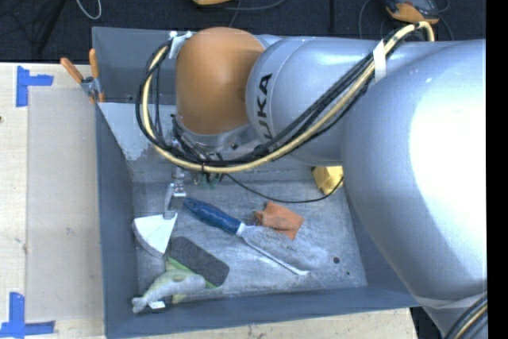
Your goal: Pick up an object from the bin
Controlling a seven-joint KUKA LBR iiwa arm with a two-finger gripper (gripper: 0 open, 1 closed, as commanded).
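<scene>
Grey metal bin (115,250), floor sparsely littered. The gripper (170,201) hangs at the floor's left side, just above a white fan-shaped flat piece (152,233). Whether it is open or closed, or holds anything, cannot be told. One dark grey oval pad (198,260) lies against the white piece's lower right. One blue-handled tool with a white shaft (213,217) lies just right of the gripper, with one orange-brown block (279,219) beside its middle. One yellow object (329,179) sits half hidden under the silver arm (317,91). One pale greenish toy figure (163,291) lies by the front wall. Six things, one of each.

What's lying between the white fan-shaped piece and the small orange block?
A blue-handled tool with a pale blade lies between them, seen in the camera view.
</scene>
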